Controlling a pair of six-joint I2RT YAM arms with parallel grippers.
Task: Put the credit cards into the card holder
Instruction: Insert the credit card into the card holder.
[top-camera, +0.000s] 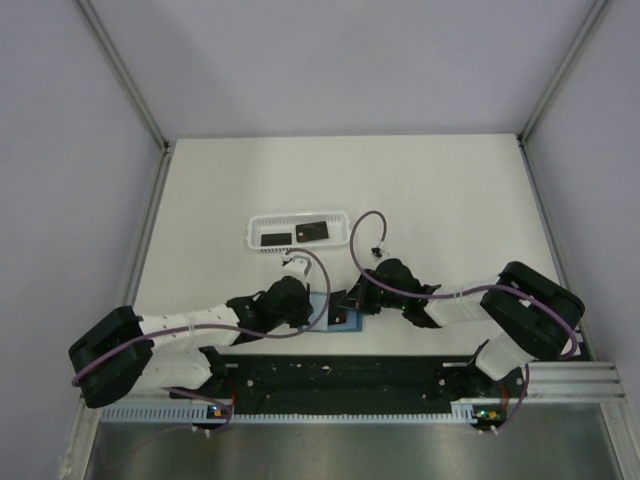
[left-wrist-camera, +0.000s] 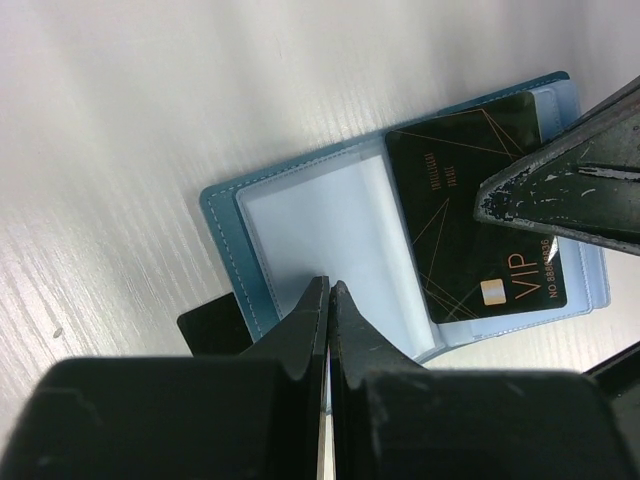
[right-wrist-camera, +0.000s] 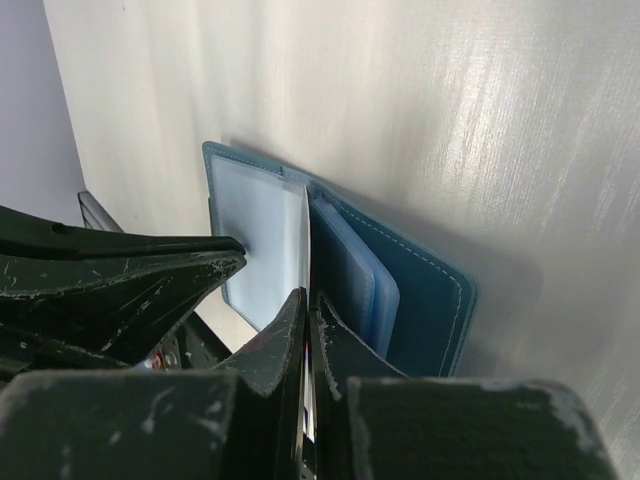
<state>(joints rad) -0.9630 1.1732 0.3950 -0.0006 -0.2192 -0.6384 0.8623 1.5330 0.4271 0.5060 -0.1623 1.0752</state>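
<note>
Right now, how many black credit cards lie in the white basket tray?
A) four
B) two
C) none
B: the top view shows a left credit card and a right credit card lying inside the white basket tray.

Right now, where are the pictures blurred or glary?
Left wrist: its own jaws are blurred, the credit card sharp. Right wrist: streaky glare on the table, near jaws soft. Top external: even light, card holder mostly hidden.
</note>
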